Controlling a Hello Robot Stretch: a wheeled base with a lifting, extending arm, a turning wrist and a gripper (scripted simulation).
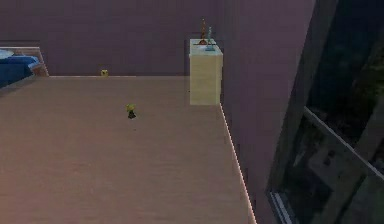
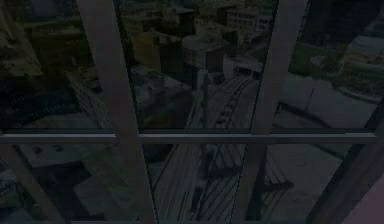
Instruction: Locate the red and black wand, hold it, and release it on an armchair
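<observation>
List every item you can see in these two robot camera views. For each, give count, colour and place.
tall pale yellow cabinet: one, pale yellow, against the far purple wall, right of the forward view's middle
small reddish thing: one, reddish, on top of the cabinet; too small to name
small dark object: one, dark, on the wooden floor mid-room; too small to name
small yellowish box: one, yellowish, at the foot of the far wall
blue bed: one, blue, at the forward view's left edge, cut off
dark-framed window: at least one, dark frame, at the forward view's right; also in the arm side view, with night city buildings beyond
</observation>
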